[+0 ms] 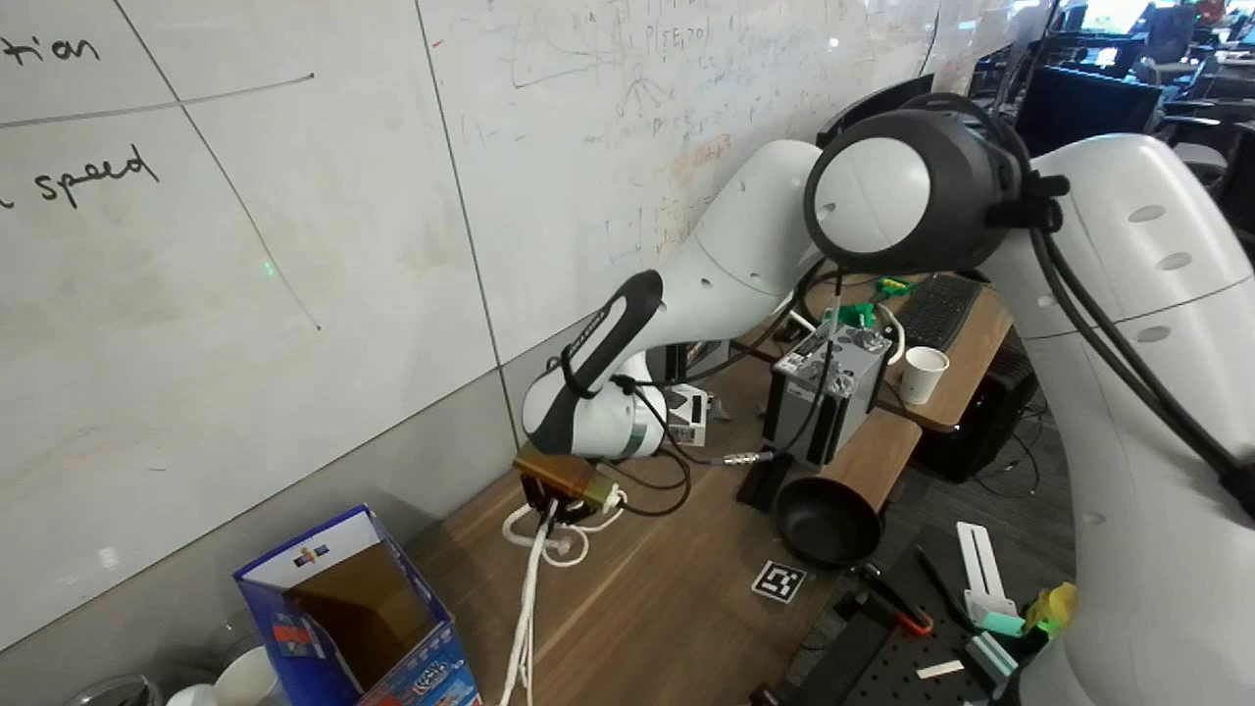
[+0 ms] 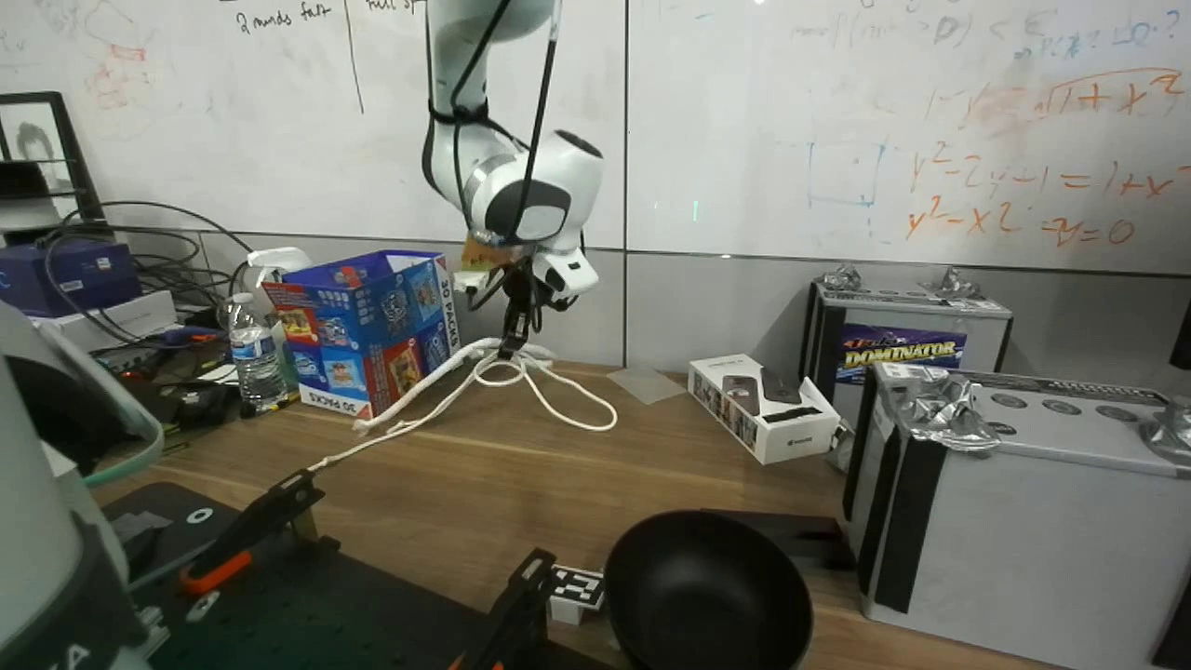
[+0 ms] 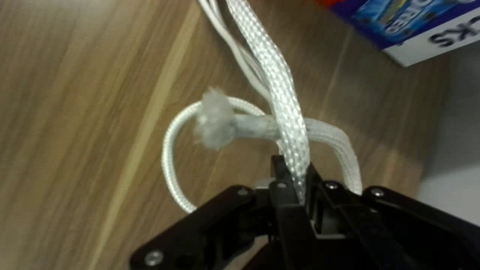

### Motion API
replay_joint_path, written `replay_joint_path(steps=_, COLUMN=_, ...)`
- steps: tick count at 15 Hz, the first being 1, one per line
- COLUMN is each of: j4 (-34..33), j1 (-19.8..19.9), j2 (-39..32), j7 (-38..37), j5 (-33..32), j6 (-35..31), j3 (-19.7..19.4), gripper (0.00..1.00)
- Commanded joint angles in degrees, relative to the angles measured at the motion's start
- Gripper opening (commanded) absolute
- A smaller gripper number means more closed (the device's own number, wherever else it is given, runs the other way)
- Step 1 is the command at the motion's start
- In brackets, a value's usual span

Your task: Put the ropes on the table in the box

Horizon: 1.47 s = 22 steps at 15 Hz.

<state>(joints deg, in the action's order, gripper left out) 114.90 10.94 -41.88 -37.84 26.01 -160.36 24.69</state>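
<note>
The ropes are thin white cords. They show in the wrist view (image 3: 275,71) and in both exterior views (image 1: 527,618) (image 2: 595,426). My gripper (image 3: 295,174) is shut on a thick braided part of them. Loops hang or lie around the fingers, and long strands run away over the brown table (image 2: 521,475). In an exterior view my gripper (image 2: 512,346) is low, with its tips about a hand's width above the table. The blue box (image 2: 372,321) stands upright and open-topped beside the gripper. It also shows in an exterior view (image 1: 289,637), and its corner shows in the wrist view (image 3: 397,26).
A whiteboard wall (image 1: 294,294) rises behind the table. A black pan (image 2: 707,586), a white printed box (image 2: 763,409) and grey battery cases (image 2: 1023,521) stand on the table. A water bottle (image 2: 253,358) stands next to the blue box. Black clamps (image 2: 270,512) are at the front edge.
</note>
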Motion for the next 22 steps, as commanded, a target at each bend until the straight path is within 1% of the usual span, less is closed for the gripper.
replay_joint_path(steps=1, j4=-0.9, j1=-0.2, j2=9.9, j7=9.9, j5=5.1, j6=10.5, j3=1.2, gripper=0.03)
replay_joint_path(steps=3, j4=-2.7, j1=-3.9, j2=15.0, j7=10.8, j5=5.4, j6=17.2, j3=-2.1, gripper=0.03)
replay_joint_path(steps=6, j4=-6.1, j1=-9.1, j2=21.6, j7=8.9, j5=4.0, j6=25.3, j3=-6.1, gripper=0.03)
replay_joint_path(steps=10, j4=-11.8, j1=-15.9, j2=27.5, j7=5.2, j5=1.2, j6=32.5, j3=-9.9, gripper=0.03)
replay_joint_path(steps=12, j4=-14.0, j1=-19.2, j2=29.6, j7=3.1, j5=-1.4, j6=34.1, j3=-10.7, gripper=0.03)
replay_joint_path(steps=15, j4=-17.1, j1=-23.0, j2=31.2, j7=-0.2, j5=-5.6, j6=35.3, j3=-10.7, gripper=0.03)
replay_joint_path(steps=18, j4=-19.7, j1=-26.1, j2=31.0, j7=-2.9, j5=-8.9, j6=35.4, j3=-10.0, gripper=0.03)
replay_joint_path(steps=22, j4=-22.9, j1=-29.3, j2=30.2, j7=-6.0, j5=-12.6, j6=36.1, j3=-9.6, gripper=0.03)
